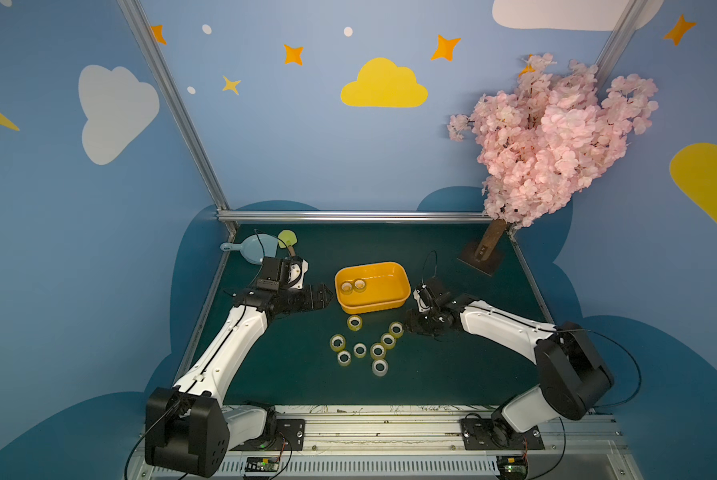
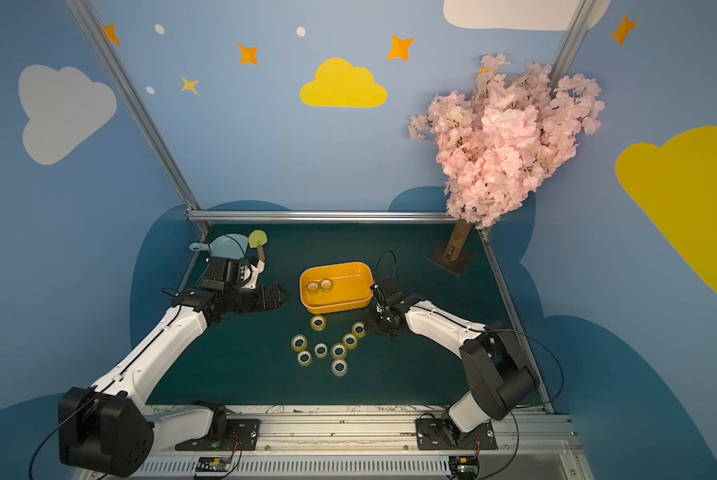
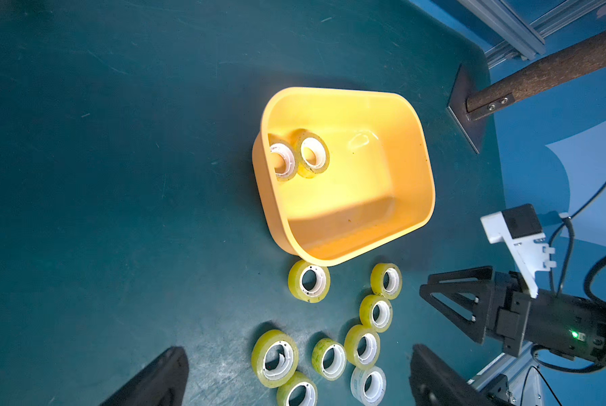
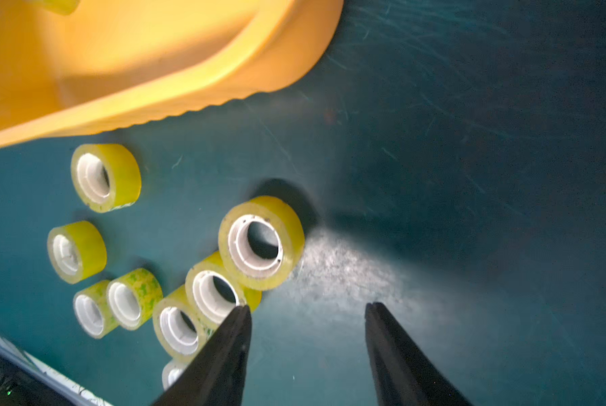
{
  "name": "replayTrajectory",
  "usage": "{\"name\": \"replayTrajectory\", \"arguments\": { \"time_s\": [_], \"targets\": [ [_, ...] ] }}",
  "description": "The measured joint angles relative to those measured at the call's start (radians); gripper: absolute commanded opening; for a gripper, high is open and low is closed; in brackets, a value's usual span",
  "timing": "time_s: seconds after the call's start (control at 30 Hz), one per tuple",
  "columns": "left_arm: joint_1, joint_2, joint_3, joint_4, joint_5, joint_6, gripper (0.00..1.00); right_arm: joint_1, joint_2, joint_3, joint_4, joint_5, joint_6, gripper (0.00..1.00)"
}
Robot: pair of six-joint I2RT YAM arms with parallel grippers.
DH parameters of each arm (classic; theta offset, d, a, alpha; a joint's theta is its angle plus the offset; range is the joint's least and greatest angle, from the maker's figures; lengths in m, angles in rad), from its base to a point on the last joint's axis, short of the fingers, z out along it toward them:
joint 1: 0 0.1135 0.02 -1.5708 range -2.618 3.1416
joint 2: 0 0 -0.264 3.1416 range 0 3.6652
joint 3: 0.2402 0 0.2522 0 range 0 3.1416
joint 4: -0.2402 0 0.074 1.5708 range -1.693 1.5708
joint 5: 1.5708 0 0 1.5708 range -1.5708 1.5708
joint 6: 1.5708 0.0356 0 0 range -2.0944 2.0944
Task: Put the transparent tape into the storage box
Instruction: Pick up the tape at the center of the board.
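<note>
The right gripper (image 4: 308, 307) is hovering part-open and empty beside the tape roll (image 4: 261, 242) near the storage box (image 4: 224, 88). Closing off-centre, it is risking knocking the touching neighbour roll (image 4: 212, 293).

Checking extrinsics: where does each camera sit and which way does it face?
Both top views: high above the base rail, looking down at storage box, tape rolls, left gripper, right gripper.
Left wrist: behind left gripper's open fingers, facing box, rolls, right gripper.
Right wrist: low, behind its open fingers, facing rolls, box rim.
Shared: box and rolls.
</note>
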Motion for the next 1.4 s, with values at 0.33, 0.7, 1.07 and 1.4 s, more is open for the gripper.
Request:
{"name": "replayTrajectory", "arguments": {
  "time_s": [0.33, 0.7, 1.07, 1.4],
  "targets": [
    [0.000, -0.001, 0.000, 0.000, 0.007, 0.000, 1.00, -0.002, 0.151, 0.083, 0.004, 0.002, -0.009, 0.51],
    [0.000, -0.001, 0.000, 0.000, 0.013, 0.000, 1.00, 0.042, 0.184, 0.121, -0.041, 0.055, -0.021, 0.50],
    [0.000, -0.011, 0.002, 0.000, 0.014, 0.000, 1.00, 0.090, 0.246, 0.206, -0.164, 0.184, -0.042, 0.45],
    [0.000, -0.015, 0.002, 0.000, 0.014, 0.000, 1.00, 0.101, 0.245, 0.197, -0.166, 0.207, -0.048, 0.33]
  ]
}}
